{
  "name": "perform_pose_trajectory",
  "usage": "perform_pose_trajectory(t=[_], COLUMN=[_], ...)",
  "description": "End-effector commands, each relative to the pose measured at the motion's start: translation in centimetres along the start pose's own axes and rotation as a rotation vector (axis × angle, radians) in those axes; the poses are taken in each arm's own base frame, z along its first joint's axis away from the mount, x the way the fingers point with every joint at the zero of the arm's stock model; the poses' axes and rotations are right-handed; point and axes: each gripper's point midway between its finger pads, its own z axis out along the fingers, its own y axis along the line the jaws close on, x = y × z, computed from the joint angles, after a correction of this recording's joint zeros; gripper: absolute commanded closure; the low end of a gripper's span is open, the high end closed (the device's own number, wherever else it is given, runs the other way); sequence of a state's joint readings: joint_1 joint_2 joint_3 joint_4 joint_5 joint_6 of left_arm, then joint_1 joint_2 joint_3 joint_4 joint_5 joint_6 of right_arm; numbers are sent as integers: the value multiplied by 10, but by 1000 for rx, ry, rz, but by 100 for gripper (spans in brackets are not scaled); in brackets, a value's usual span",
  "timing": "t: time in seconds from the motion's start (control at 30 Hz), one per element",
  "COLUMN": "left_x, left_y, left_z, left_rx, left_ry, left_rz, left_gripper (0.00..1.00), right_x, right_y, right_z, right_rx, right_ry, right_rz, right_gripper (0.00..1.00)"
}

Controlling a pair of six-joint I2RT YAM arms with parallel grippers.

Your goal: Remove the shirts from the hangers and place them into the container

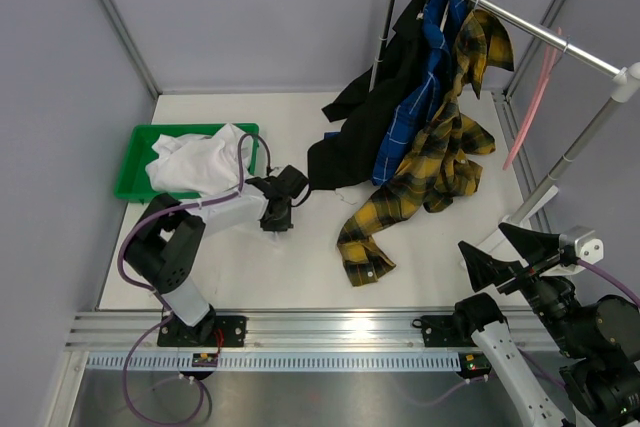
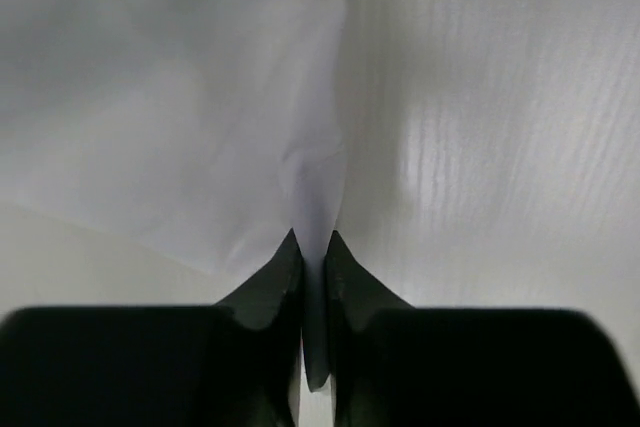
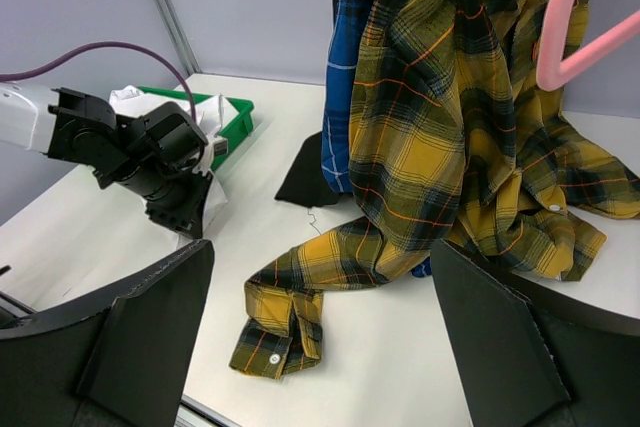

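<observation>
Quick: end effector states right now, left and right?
Left end effector: closed, pinching a fold of the white shirt.
Right end effector: open, holding nothing.

The place is a robotics lab cell. Plain grey panel walls [image 1: 250, 17] framed by aluminium posts [image 1: 114, 19] box in a white table [image 1: 300, 267]. A left arm [image 1: 170, 247] and a right arm [image 1: 600, 332] are bolted to a slotted metal rail [image 1: 330, 325] at its near edge (a purple cable [image 3: 100, 45] loops loose), and a clothes rail [image 1: 520, 22] hung with shirts [image 1: 440, 97] stands inside.
</observation>
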State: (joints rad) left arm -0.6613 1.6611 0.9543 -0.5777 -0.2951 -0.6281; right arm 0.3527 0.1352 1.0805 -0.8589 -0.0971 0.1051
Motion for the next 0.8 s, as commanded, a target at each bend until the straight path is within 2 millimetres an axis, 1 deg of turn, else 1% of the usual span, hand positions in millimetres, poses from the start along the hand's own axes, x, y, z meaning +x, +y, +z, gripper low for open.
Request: perform_pose_trajectory(t=[0.0, 0.03, 0.07, 0.1, 0.13, 0.2, 0.23, 0.3, 0.33, 0.37, 0.4, 0.43, 0.47, 0.5, 0.57, 0.6, 0.67, 0.7, 0.73, 0.77], left_x=[-28, -40, -51, -74, -89, -116, -138, -160, -181, -191, -202, -211, -223, -231, -244, -252, -260, -268, -270, -272], left_y=[13, 26, 30, 35, 45, 59, 73, 85, 101, 110, 115, 135, 146, 163, 181, 200, 213, 219, 230, 234], left_z=[-27, -40, -50, -67, -79, -99, -116, -131, -145, -150, -151, -153, -159, -153, -153, -149, -146, -146, -136, -128], left_rx=[-66, -117, -132, -144, -185, -221, -252, -274, -311, -333, -354, -405, -422, -456, -498, -555, -586, -586, -589, -576], left_ry=[-68, -101, -129, -172, -214, -278, -322, -363, -410, -433, -454, -463, -486, -484, -503, -517, -534, -564, -560, -555], left_rz=[22, 38, 40, 20, 29, 4, -20, -50, -82, -97, -111, -131, -157, -191, -218, -253, -280, -309, -339, -355], left_gripper=[95, 98, 99, 100, 100, 100, 100, 100, 100, 100, 99, 99, 99, 98, 97, 97, 94, 93, 92, 92], right_x=[-2, -2, -1, -1, -1, -2, -2, -3, -3, -3, -3, -4, -5, -5, -5, -5, -5, -4, -4, -4], right_y=[3, 3, 3, 3, 3, 4, 3, 4, 4, 4, 4, 4, 4, 4, 4, 4, 4, 4, 4, 5], right_z=[2, 3, 3, 3, 3, 2, 2, 2, 2, 1, 1, 0, -1, -1, -2, -2, -2, -1, 0, 2], right_rx=[-22, -22, -22, -21, -22, -25, -24, -24, -24, -24, -24, -25, -25, -25, -25, -23, -24, -25, -27, -31], right_ry=[7, 9, 9, 10, 9, 6, 6, 3, 4, 1, 1, 0, -3, 0, 0, 1, 1, 4, 5, 8], right_rz=[-6, -4, -2, -2, -4, -4, -4, -5, -3, -3, -5, -8, -10, -11, -14, -14, -17, -17, -15, -15], right_gripper=[1, 1, 1, 0, 1, 1, 1, 1, 1, 1, 1, 1, 1, 1, 0, 1, 0, 0, 0, 0])
